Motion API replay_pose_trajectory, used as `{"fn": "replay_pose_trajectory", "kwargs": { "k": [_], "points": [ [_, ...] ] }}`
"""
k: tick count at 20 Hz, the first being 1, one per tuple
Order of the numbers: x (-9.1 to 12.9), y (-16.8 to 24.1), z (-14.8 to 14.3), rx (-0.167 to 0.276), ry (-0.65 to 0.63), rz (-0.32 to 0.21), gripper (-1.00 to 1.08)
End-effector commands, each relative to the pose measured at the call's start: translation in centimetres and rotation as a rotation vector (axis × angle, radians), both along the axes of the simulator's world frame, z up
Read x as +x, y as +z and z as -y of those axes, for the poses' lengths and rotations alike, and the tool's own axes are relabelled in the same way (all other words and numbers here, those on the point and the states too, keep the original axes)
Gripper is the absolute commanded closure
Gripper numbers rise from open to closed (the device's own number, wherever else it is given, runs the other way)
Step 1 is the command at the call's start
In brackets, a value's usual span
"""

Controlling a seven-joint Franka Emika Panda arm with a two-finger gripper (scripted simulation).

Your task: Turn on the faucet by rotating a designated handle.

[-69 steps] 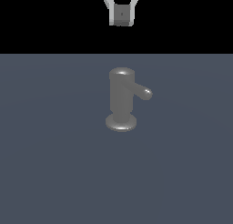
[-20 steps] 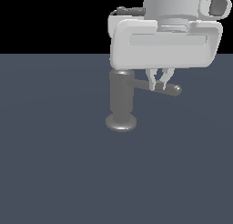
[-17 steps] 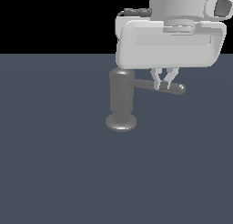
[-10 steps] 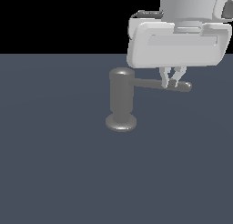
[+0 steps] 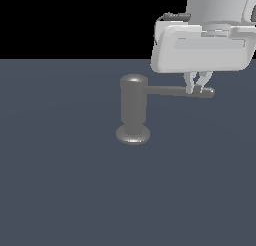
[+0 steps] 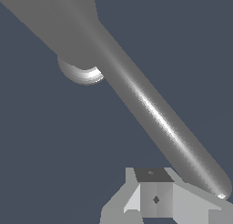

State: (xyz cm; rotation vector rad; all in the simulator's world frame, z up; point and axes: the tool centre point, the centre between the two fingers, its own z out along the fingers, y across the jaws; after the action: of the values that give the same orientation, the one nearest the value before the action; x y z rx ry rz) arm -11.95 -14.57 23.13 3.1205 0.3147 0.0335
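Hanging over a flat, dark blue-grey surface with plain black behind it, the white gripper comes down from above at the exterior view's right. Its two short fingers sit at the handle near the rounded tip, both on the near side (whether they press the rod or are only beside it cannot be told). That slim grey rod runs level toward the exterior view's right from just under the rounded cap of the faucet, an upright grey cylinder on a flared disc base, standing near the surface's middle.
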Motion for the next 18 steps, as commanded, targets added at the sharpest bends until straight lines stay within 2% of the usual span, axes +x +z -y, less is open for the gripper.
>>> {"fn": "replay_pose_trajectory", "kwargs": {
  "k": [1, 18],
  "points": [
    [0.6, 0.0, 0.3, -0.001, -0.001, 0.002, 1.08],
    [5.2, -0.3, 3.2, 0.000, -0.011, -0.006, 1.08]
  ]
}}
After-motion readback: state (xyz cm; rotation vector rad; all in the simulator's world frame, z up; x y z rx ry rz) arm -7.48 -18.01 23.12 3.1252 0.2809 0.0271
